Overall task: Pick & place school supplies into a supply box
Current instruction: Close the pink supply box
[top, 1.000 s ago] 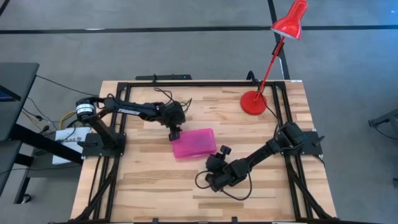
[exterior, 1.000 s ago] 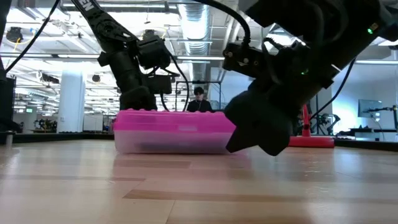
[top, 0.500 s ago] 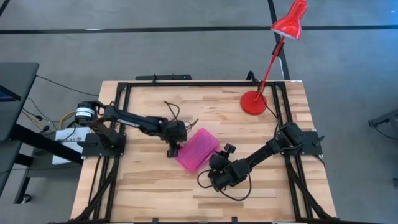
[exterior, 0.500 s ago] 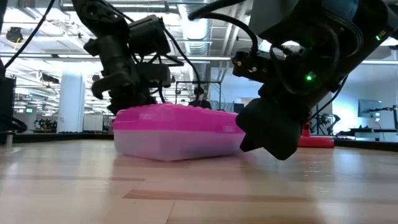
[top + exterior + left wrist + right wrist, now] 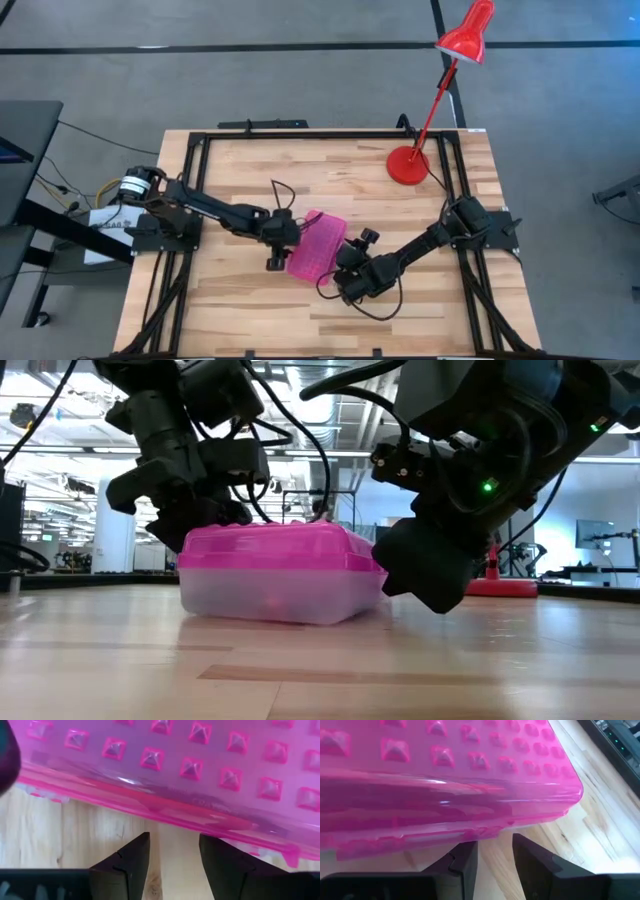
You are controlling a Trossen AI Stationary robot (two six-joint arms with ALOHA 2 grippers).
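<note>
One pink-lidded box is seen lying closed mid-worktop, flanked by two tools. The left tool is set just beside one long edge, the right tool by the opposite edge; both are spread, gripping nothing. One red lamp is stood at the far corner.

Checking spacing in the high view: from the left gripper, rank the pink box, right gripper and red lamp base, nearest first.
From the left gripper:
1. Pink box, right beside it.
2. Right gripper, just beyond the box.
3. Red lamp base, far back-right corner.
</note>
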